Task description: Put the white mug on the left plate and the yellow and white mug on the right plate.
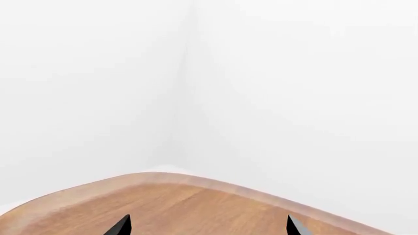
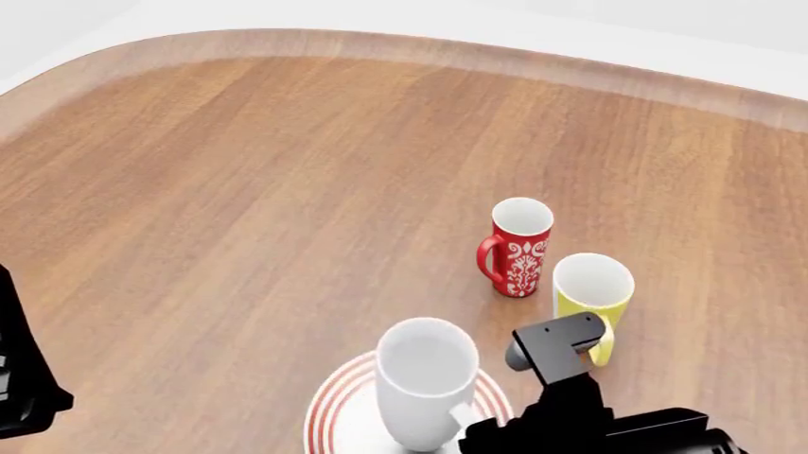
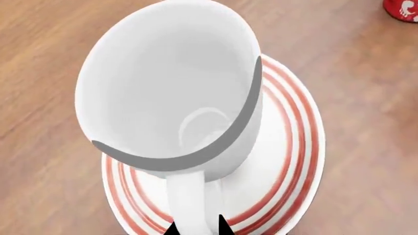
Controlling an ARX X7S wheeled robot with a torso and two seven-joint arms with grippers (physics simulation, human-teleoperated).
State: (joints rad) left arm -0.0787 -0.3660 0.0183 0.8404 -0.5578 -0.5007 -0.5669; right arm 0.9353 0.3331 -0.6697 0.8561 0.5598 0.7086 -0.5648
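Note:
The large white mug [image 2: 423, 378] stands upright over the left plate [image 2: 331, 409], a white plate with red rings, at the near middle of the table. Whether its base touches the plate I cannot tell. My right gripper [image 3: 197, 229] is shut on the mug's handle [image 3: 189, 200], one dark fingertip on each side. The right wrist view looks down into the mug [image 3: 170, 88], with the plate [image 3: 295, 147] under it. The yellow and white mug [image 2: 591, 288] stands on the table just right of the plate. My left gripper [image 1: 207, 227] is open and empty at the table's near left. The right plate is out of view.
A red mug with a white floral pattern [image 2: 520, 251] stands beside the yellow one, slightly farther back; its edge shows as the red mug [image 3: 402, 9] in the right wrist view. The wooden table [image 2: 253, 189] has a rounded far edge against white walls. The left arm [image 2: 19, 378] is at the near left.

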